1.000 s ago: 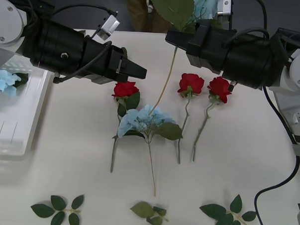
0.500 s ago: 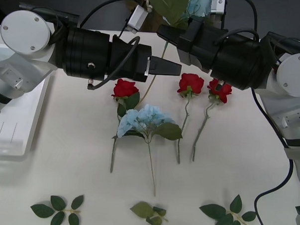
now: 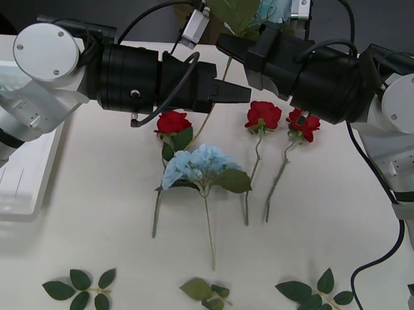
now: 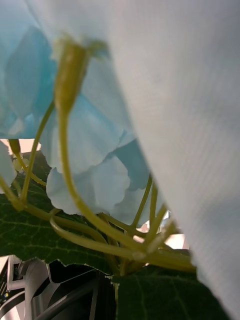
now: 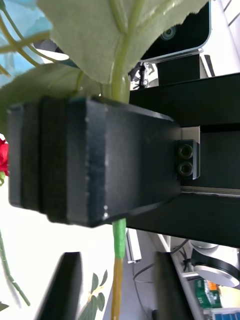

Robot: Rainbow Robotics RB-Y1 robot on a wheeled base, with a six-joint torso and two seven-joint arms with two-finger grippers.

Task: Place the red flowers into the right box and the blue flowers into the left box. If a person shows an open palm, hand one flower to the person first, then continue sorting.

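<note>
- Front view gives you the right gripper (image 3: pixel 229 45) raised over the far edge of the table (image 3: pixel 94 212), fingers clamped on the stem of a blue flower (image 3: pixel 249 7) whose big leaf and pale head rise above it
- Your left gripper (image 3: pixel 238 93) sits just beside and under the right one, its black fingers (image 5: pixel 64 285) spread apart on either side of that green stem below the clamp; you cannot tell whether they touch it
- Right wrist view puts pale-blue petals (image 4: pixel 95 150) and thin green stalks right up against the camera
- Another blue flower (image 3: pixel 201 167) lies on the table's middle, well below both grippers, head toward the far edge
- Three red flowers (image 3: pixel 263 116) lie around it: one just on its left side, its stem passing under the blue head, two to its right, under the right arm
- Left box (image 3: pixel 17 181) rests at the table's left edge, partly under the left arm
- Three loose leaf sprigs (image 3: pixel 79 289) lie along the near edge
</note>
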